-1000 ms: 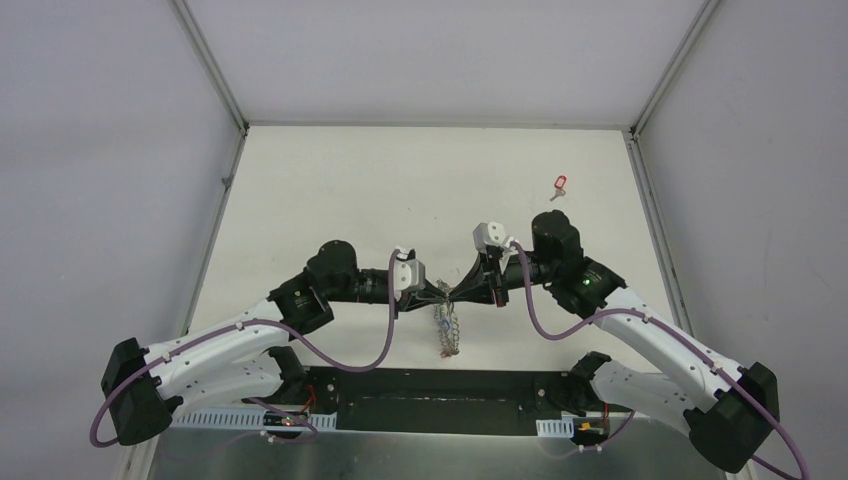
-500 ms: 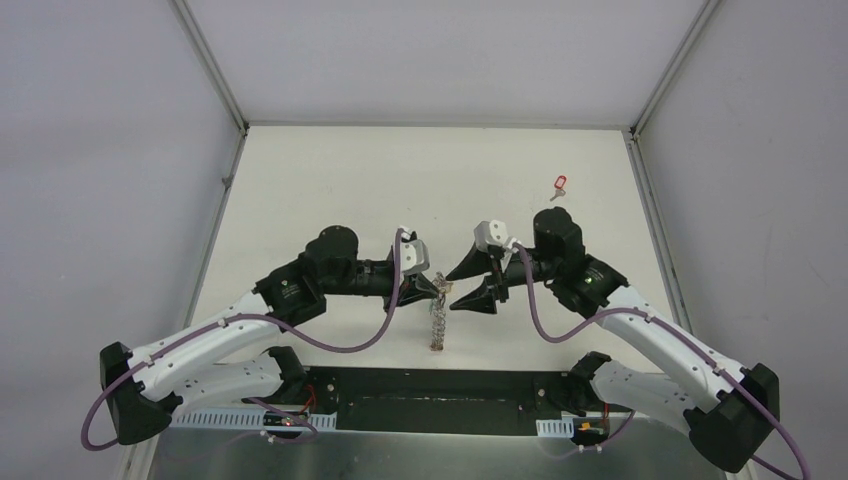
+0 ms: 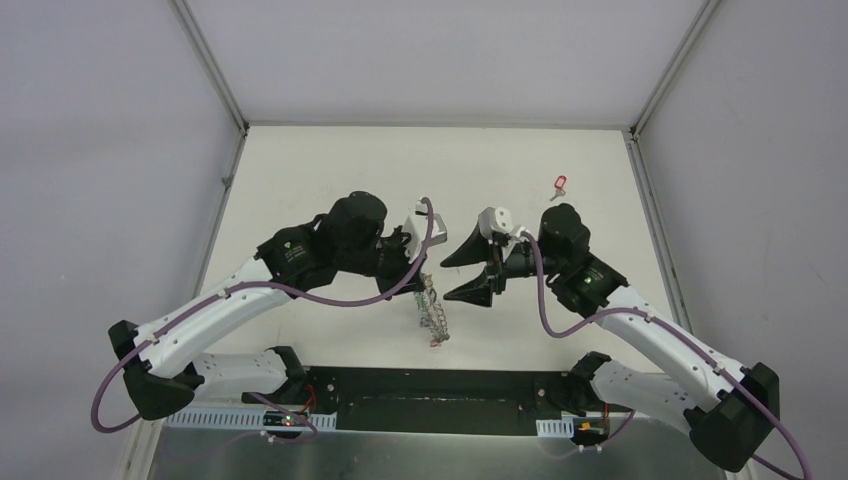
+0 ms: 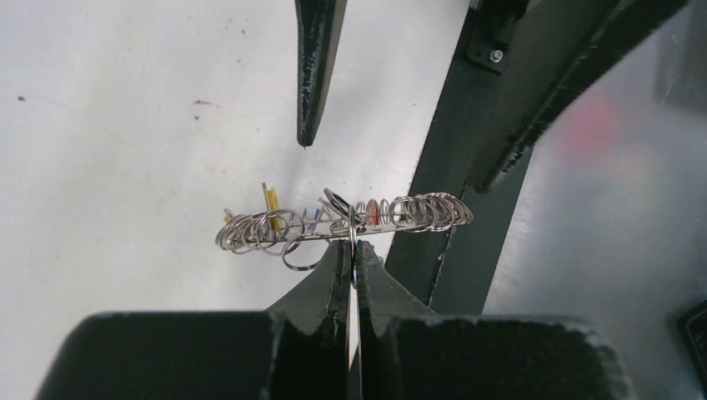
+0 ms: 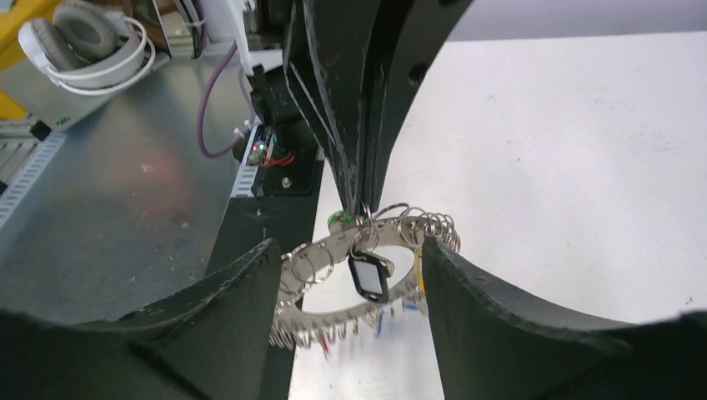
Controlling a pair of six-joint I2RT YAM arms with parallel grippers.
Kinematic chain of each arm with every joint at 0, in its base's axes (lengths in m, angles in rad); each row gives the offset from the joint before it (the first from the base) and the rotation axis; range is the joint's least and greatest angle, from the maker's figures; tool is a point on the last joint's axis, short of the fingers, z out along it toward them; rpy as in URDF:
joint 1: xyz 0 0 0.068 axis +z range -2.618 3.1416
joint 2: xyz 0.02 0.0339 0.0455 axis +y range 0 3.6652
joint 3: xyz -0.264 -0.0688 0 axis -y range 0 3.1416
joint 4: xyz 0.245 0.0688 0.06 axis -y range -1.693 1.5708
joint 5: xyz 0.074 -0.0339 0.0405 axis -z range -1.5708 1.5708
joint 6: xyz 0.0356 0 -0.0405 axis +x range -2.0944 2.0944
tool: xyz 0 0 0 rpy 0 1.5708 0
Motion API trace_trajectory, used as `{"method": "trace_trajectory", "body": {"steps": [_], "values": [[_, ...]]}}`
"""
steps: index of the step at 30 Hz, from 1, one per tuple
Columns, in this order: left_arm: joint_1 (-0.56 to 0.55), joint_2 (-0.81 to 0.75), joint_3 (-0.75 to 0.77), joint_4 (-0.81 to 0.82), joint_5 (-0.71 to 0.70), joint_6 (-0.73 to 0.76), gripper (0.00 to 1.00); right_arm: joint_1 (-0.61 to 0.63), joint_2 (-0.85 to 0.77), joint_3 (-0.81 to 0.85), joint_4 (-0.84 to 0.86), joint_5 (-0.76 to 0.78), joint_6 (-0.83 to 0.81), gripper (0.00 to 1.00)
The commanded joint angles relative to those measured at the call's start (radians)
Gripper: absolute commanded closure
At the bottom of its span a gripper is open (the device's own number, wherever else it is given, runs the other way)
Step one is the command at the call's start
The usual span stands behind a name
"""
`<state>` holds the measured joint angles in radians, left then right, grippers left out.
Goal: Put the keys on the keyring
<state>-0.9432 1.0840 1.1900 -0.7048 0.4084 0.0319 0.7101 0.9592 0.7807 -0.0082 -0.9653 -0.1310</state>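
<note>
Keyring (image 4: 342,223) hangs pinched in the closed left gripper (image 4: 352,250); right gripper (image 3: 446,279) gapes empty beside it. Best: hold steady, fetch the 1 red-tagged key (image 3: 559,184) well beyond.

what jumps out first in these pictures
The keyring, bristling with small silver rings, hangs over the near middle of the table, pinched in the shut left end effector. The right end effector gapes open just beside it. One red-tagged key lies alone towards the far right corner.

keyring (image 5: 310,314) pinched by left hand (image 5: 360,203), right hand (image 5: 348,248) spread wide
</note>
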Motion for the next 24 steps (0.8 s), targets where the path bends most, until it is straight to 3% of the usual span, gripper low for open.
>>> {"method": "trace_trajectory", "body": {"steps": [1,9,16,24], "values": [[-0.006,0.052,0.140,-0.196,-0.070,-0.004,1.00,0.024,0.020,-0.025,0.231,0.027,0.139,0.38],[-0.010,0.148,0.302,-0.375,-0.109,-0.001,1.00,0.073,0.073,-0.095,0.444,0.093,0.258,0.52],[-0.024,0.162,0.331,-0.390,-0.085,0.004,1.00,0.115,0.133,-0.141,0.617,0.168,0.318,0.55],[-0.036,0.166,0.327,-0.389,-0.073,0.001,1.00,0.151,0.191,-0.131,0.656,0.170,0.326,0.68]]}}
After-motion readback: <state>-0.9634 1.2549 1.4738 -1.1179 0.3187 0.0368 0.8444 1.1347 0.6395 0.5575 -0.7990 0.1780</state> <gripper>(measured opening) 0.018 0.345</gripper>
